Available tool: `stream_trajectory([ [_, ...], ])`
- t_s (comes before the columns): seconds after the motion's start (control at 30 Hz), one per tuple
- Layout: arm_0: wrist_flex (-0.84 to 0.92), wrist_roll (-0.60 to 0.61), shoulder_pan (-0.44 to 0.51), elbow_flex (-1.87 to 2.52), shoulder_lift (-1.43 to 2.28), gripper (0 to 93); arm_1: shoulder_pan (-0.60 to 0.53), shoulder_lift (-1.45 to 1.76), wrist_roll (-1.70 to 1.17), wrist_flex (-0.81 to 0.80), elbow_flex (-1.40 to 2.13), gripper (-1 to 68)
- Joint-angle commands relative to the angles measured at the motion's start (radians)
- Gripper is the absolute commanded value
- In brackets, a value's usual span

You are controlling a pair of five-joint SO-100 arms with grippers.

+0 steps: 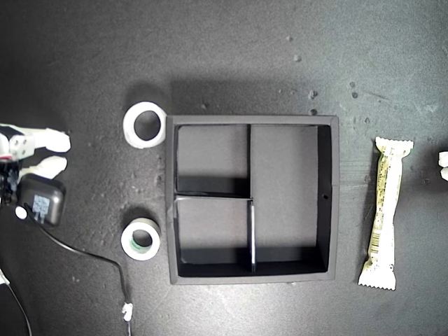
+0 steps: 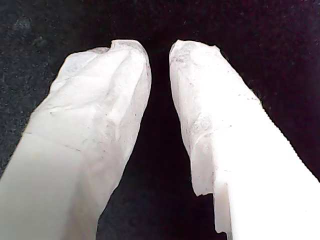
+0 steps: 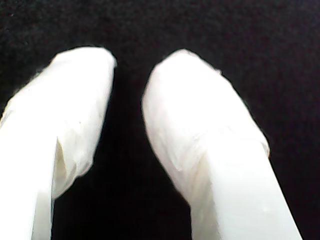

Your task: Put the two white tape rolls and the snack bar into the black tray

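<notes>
In the exterior view the black tray [image 1: 334, 199] sits in the middle of the dark mat, and all three compartments are empty. The wider white tape roll [image 1: 131, 127] lies just off the tray's upper corner toward the exterior view's left. The smaller roll with a greenish core [image 1: 129, 242] lies near the lower corner on that side. The snack bar [image 1: 385, 213] lies lengthwise beyond the tray toward the exterior view's right. My first gripper [image 2: 159, 50] and my second gripper [image 3: 130, 65] are each slightly open over bare dark mat, holding nothing.
One arm's white fingers [image 1: 52, 142] show at the exterior view's left edge, with a black box [image 1: 40, 199] and its trailing cable [image 1: 98, 257] below them. A white fragment of the other arm [image 1: 443, 161] shows at the exterior view's right edge. Which arm is which cannot be told.
</notes>
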Motion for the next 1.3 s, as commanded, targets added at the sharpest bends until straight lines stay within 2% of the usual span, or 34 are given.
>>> stream_trajectory([
  [0.0, 0.037, -0.112, 0.0, 0.058, 0.051, 5.3, 0.003, 0.005, -0.061, -0.028, 0.012, 2.8],
  [0.07, 0.035, -0.183, 0.006, 0.058, 0.051, 5.5, 0.003, 0.005, -0.084, -0.098, 0.012, 2.8],
  [0.17, 0.012, -0.14, 0.041, 0.058, 0.049, 5.5, -0.005, 0.005, -0.126, -0.242, 0.012, 2.8],
  [0.33, -0.026, -0.156, 0.091, 0.058, 0.049, 15.8, 0.043, 0.005, -0.233, -0.474, 0.012, -0.1],
  [0.43, -0.031, -0.212, 0.115, 0.058, 0.049, 12.9, 0.072, 0.005, -0.255, -0.574, 0.012, -0.2],
  [0.57, -0.092, -0.198, 0.112, 0.058, 0.049, 0.2, 0.086, 0.005, -0.252, -0.698, 0.012, -0.3],
  [0.73, -0.235, -0.273, 0.137, 0.058, 0.048, 0.1, 0.1, 0.005, -0.181, -0.831, 0.012, -0.3],
  [1.0, -0.6, -0.026, 0.095, 0.055, 0.048, 1.4, 0.104, 0.005, 0.103, -0.92, 0.012, -0.4],
  [1.17, -0.583, 0.095, 0.005, -0.061, 0.049, 10.2, 0.118, 0.005, 0.106, -1.012, 0.009, -0.3],
  [1.27, -0.568, 0.172, -0.029, -0.184, -0.034, 12.7, 0.117, 0.0, 0.038, -0.973, -0.074, -0.2],
])
